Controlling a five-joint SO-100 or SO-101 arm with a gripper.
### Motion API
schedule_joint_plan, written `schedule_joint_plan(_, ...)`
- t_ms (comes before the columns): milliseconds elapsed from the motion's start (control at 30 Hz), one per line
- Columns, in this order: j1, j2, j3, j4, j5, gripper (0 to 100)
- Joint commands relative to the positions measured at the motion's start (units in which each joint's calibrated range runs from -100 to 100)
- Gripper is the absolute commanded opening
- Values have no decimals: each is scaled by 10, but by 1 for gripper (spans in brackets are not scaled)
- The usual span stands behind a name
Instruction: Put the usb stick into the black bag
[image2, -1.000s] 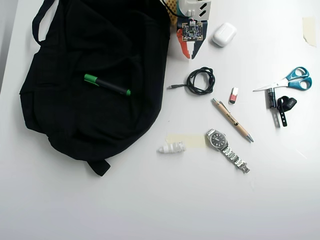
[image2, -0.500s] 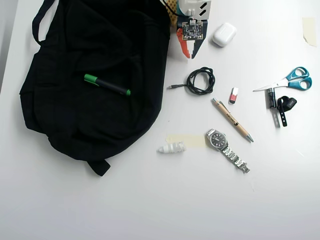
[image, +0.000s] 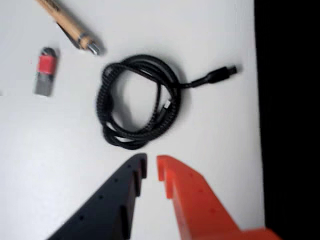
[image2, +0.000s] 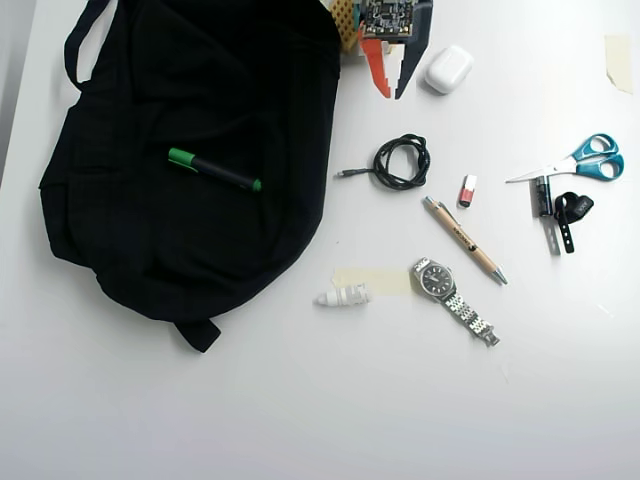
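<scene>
In the wrist view, the claw (image: 150, 167) sits low in the picture with its black finger and its orange finger close together, only a thin gap between them, and nothing is held. It hangs over the white worktop (image: 60, 150), likely because it has not gone to grab anything yet. The coiled black cable (image: 137, 102) lies just past the tips. The usb stick (image: 45, 71) lies further to the upper left, flat and alone, with the end of the pen (image: 70, 25) near it. No writing can be read here. In the overhead view, the claw (image2: 388, 82) is at the top edge, between the black bag (image2: 190, 210) and a white earbud case (image2: 448, 68). The usb stick (image2: 467, 189) rests on the worktop, between the cable (image2: 400, 162) and the scissors (image2: 580, 160), well apart from the bag. A green marker (image2: 213, 170) lies on the bag. The pen (image2: 465, 240) has dark print on it, too small to read. The watch (image2: 447, 290) shows no name I can read.
</scene>
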Motion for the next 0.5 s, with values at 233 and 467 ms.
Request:
schedule_joint_plan(233, -95, 278, -222, -66, -119, 4)
schedule_joint_plan(467, -151, 334, -224, -141, -188, 7)
